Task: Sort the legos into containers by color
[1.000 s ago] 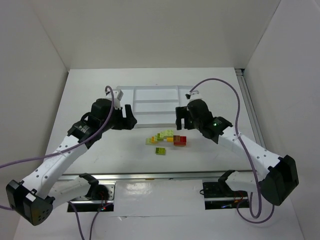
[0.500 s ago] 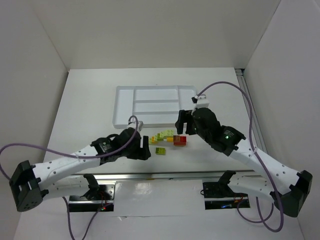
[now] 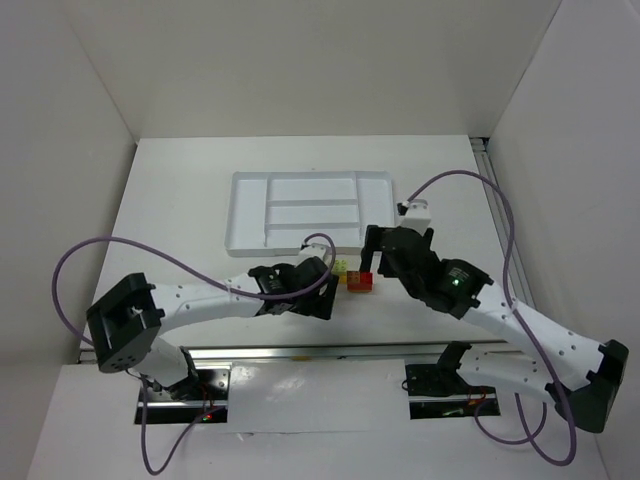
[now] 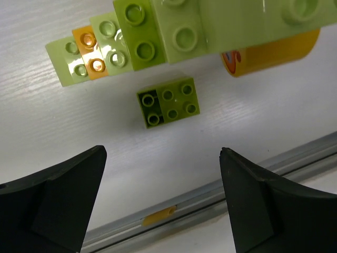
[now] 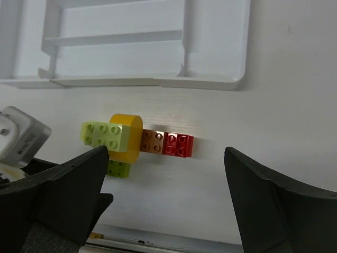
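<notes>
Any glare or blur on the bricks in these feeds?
Left wrist: the lone green brick is sharp; the big pale green brick at the top edge is soft, with a white glare streak. Right wrist: the red brick is crisp under even light. Top external: bright reflection on the metal rail only.

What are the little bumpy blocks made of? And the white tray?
The green brick looks like hard plastic: smooth, a bit shiny, with crisp moulded studs. The red brick looks the same. The white tray is probably plastic too: thin moulded ridges, rounded corners, soft sheen.
</notes>
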You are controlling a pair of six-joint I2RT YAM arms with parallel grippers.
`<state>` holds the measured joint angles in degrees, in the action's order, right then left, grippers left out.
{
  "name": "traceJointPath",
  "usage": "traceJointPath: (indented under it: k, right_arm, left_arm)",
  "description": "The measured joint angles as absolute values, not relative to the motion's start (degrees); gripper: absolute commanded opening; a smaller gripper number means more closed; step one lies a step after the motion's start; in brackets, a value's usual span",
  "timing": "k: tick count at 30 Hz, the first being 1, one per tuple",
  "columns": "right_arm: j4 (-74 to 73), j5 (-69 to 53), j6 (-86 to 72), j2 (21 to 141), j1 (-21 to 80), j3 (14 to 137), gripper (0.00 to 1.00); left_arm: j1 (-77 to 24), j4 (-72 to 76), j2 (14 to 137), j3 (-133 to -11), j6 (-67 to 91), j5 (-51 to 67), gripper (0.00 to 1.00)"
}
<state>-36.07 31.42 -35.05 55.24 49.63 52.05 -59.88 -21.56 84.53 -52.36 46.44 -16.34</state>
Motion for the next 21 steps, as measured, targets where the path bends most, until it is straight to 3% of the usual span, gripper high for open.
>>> traceJointPath:
  k: [5, 14, 21]
  right_arm:
    - [-37.0, 35.6, -37.4, 49.2, 49.6, 52.1, 0.98]
    - [-39.9, 38.4, -39.6, 48.2, 49.6, 52.1, 0.99]
    - [-40.3, 38.7, -40.0, 48.5, 49.6, 52.1, 0.99]
  left_arm:
    - [-59.8, -20.8, 88.8, -53.9, 47.0, -17.9, 1.0]
    - [-59.8, -17.2, 96.9, -55.4, 49.9, -21.3, 0.83]
    - [-59.8, -14.2, 97.3, -55.4, 50.0, -22.4, 0.78]
